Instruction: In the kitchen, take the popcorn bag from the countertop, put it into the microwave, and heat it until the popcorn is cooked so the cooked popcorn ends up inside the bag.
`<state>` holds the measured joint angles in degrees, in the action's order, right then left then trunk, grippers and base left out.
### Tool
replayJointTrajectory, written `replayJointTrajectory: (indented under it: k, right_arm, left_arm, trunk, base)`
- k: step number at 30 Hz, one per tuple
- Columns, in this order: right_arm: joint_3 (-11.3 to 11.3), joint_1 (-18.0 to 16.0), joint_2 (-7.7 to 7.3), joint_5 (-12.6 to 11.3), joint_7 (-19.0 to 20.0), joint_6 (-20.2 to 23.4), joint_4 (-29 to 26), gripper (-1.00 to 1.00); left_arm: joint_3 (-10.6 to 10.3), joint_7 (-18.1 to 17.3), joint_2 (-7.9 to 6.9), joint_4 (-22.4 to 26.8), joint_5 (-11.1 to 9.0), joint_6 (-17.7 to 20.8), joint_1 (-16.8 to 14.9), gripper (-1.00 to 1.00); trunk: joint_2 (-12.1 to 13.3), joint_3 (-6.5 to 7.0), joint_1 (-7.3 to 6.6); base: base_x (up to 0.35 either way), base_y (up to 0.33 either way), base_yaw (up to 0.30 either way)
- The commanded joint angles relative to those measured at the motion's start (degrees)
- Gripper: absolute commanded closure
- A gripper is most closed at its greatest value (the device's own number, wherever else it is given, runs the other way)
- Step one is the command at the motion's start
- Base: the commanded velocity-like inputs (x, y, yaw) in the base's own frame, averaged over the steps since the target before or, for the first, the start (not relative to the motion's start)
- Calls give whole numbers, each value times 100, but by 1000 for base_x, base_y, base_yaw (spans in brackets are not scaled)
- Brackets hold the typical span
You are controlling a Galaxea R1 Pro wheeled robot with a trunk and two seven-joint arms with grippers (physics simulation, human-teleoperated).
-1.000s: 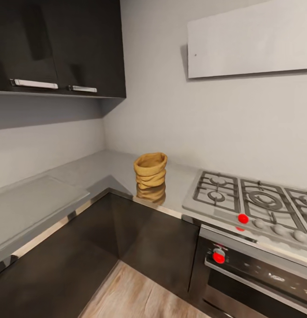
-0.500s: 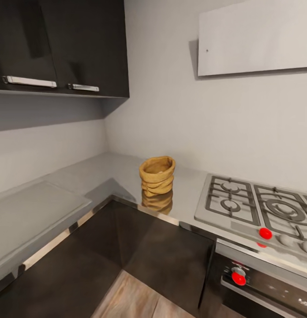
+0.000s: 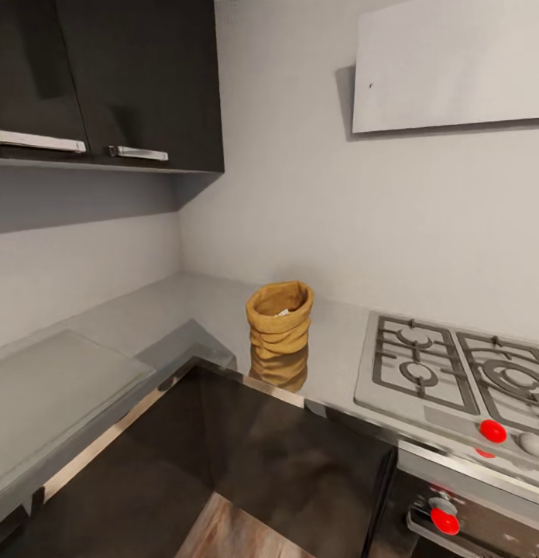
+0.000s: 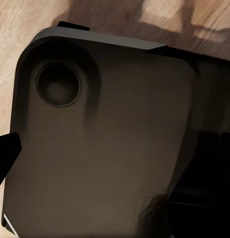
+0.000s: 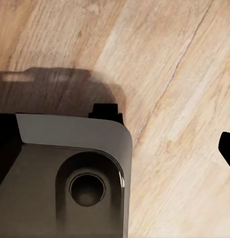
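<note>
On the countertop (image 3: 169, 306), upright popcorn bag (image 3: 279, 319), whitish popcorn (image 3: 283, 312) inside.

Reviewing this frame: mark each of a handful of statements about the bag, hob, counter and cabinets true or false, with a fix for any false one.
1. The popcorn bag stands upright on the countertop. True.
2. The bag sits on the gas hob. False: it stands apart from the hob, on the bare steel between the hob and the corner of the counter.
3. Dark wall cabinets with bar handles hang above the counter. True.
4. A gripper is closed on the bag. False: nothing touches the bag.
5. The bag lies tipped on the wooden floor. False: it is on the counter.
</note>
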<state>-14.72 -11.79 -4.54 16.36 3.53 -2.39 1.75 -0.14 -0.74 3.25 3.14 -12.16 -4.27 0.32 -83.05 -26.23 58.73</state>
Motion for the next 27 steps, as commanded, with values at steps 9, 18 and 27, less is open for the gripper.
replayJointTrajectory:
  k: [9, 18, 27]
  right_arm:
    - [-49, -8, -3, 45, 9, -17, 18, -100]
    - [-49, -8, -3, 51, 14, -12, 18, -100]
    - [-49, -8, -3, 49, 12, -15, 18, -100]
  left_arm:
    - [20, -5, 1, 11, -50, -12, 3, -100]
    - [22, -5, 1, 11, -50, -12, 3, -100]
    - [39, -5, 1, 16, -59, -20, 3, -100]
  trunk:
    - [-3, 52, 0]
    - [-3, 109, 0]
    - [-3, 163, 0]
  base:
    - [3, 1, -165]
    - [0, 0, -166]
    - [0, 0, -165]
